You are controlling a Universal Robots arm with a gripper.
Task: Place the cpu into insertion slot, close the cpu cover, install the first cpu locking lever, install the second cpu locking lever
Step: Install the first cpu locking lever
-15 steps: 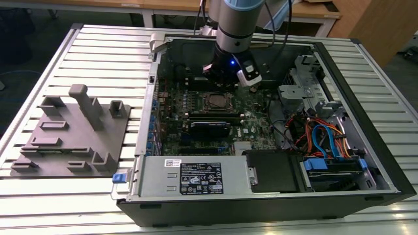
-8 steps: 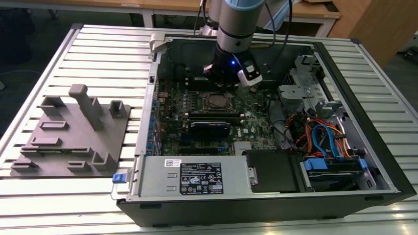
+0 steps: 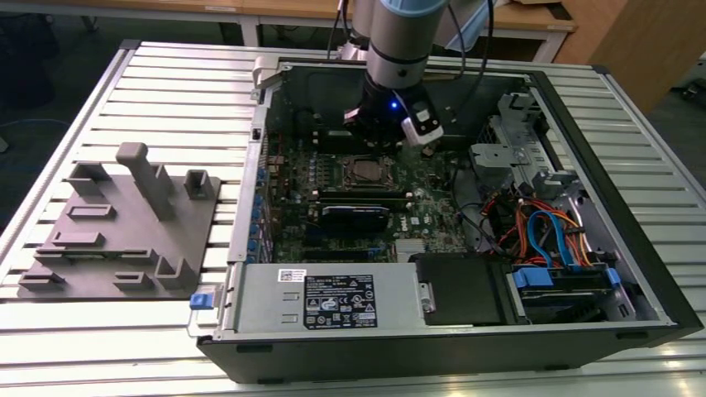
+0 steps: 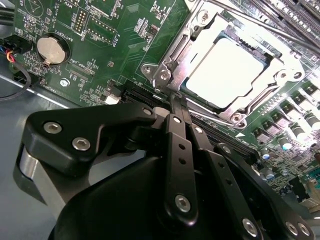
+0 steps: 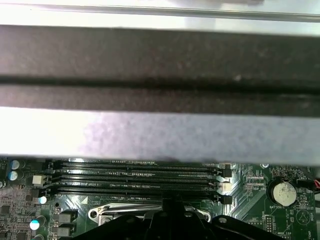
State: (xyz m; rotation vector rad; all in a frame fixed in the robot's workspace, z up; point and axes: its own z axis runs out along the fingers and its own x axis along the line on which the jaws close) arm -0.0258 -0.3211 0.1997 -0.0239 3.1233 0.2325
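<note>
One small flat square cpu with a pale silver-grey metal face lies in the upper right of the second wrist view, seated in the square insertion slot with its silvery metal rim. The thin silver metal cpu cover frames the chip, lying down around it with the chip showing through its large window. In the exterior view the same socket sits in the upper middle of the green motherboard.

The single black gripper stands just beside the socket's near edge in the second wrist view, its two fingers drawn together and holding nothing. In the exterior view the grey arm reaches down from the top centre into the open black computer case.

One round silver coin battery sits upper left in the second wrist view. In the first wrist view four long black memory slots run across the lower part.

At the exterior view's left, one grey fixture plate lies on the slatted metal table.
</note>
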